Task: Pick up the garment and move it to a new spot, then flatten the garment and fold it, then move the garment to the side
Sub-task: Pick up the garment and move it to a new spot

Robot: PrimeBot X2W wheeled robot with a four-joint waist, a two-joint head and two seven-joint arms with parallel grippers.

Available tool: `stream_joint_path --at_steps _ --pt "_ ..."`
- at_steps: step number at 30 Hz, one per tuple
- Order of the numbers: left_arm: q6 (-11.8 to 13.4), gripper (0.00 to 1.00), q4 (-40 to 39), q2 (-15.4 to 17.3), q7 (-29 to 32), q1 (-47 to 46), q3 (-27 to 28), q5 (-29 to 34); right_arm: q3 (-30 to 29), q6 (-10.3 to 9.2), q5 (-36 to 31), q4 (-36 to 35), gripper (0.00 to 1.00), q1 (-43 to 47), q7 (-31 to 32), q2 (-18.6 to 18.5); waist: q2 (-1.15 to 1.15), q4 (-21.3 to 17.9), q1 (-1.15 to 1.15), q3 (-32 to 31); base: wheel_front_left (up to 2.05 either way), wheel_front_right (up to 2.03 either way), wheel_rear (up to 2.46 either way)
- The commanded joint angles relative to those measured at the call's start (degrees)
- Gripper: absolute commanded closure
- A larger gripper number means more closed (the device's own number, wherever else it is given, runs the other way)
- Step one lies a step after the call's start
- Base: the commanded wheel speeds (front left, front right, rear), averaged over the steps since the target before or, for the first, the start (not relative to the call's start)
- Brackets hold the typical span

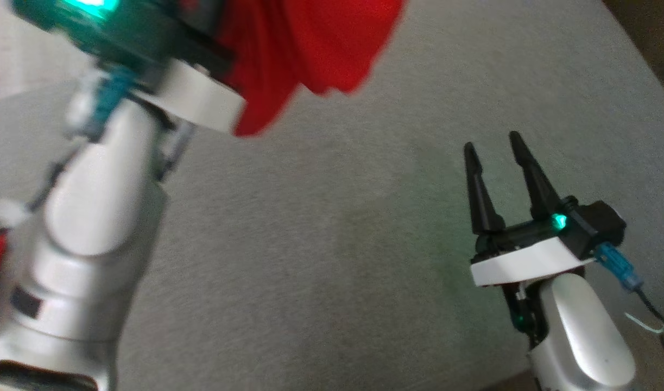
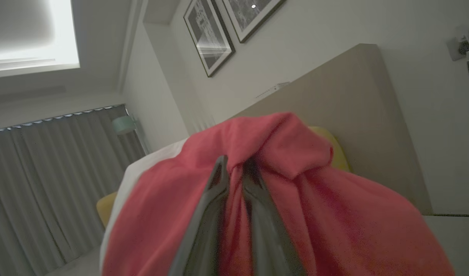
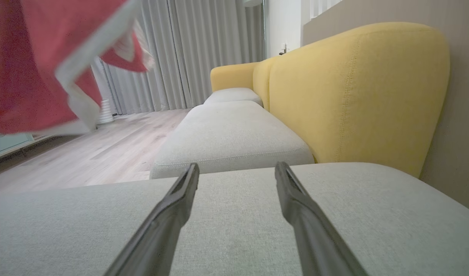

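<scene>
LIFTED CLEAR: The robot's left gripper [image 2: 235, 163] holds a red garment [image 1: 310, 43] up above a grey sofa cushion [image 1: 332, 244], its two dark fingers pinched close together with a fold of the cloth caught between them. From the head camera the garment hangs blurred at about 12 o'clock, off the cushion, and the left arm's pale forearm [image 1: 93, 217] rises toward it from 8 o'clock. Along the left wrist the fabric drapes over and around both fingers and spills toward 5 o'clock. Behind it are a beige wall panel [image 2: 334, 96] at 1 o'clock and two framed pictures [image 2: 209, 36] at 12 o'clock. The right gripper [image 1: 492, 142] sits at 4 o'clock in the head view, low over the cushion, its fingers spread apart and holding nothing. From the right wrist the garment, edged with a pale band, hangs at 10 o'clock, well apart from the right fingers. A yellow backrest [image 3: 357, 92] stands at 2 o'clock, grey curtains [image 3: 203, 50] at 12 o'clock and a wooden floor [image 3: 104, 145] at 9 o'clock.
</scene>
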Motion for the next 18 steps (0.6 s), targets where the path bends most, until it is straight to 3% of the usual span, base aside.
stream_joint_path --at_steps 1,10,11,13,18 --pt "0.04 1.0 0.08 0.79 -0.58 -1.01 0.39 0.59 1.94 -0.04 0.68 -2.27 0.0 -2.45 -0.2 0.23 0.0 -4.92 -0.01 3.5 0.0 0.0 0.0" --pt "-0.11 1.0 26.35 -5.73 -6.78 6.01 -8.85 1.13 4.75 -0.04 3.28 -4.25 0.0 -2.96 -0.2 0.23 0.0 -10.4 -0.01 9.77 0.0 0.0 0.0" --pt "-0.17 0.74 29.38 -6.52 -7.54 6.64 -9.61 0.44 5.0 -0.04 3.53 -4.23 0.0 -2.83 -0.2 0.23 0.0 -10.56 -0.01 10.07 0.0 0.0 0.0" --pt "-0.26 0.0 34.37 -7.74 -9.29 7.24 -11.28 -0.25 5.63 -0.04 3.87 -4.09 0.0 -2.7 -0.2 0.23 0.0 -10.67 -0.01 10.23 0.0 0.0 0.0" --pt "-0.38 0.0 38.93 -9.55 -12.78 7.91 -15.51 -2.48 5.37 -0.04 3.25 -3.77 0.0 -1.9 -0.2 0.23 0.0 -8.83 -0.01 8.14 0.0 0.0 0.0"
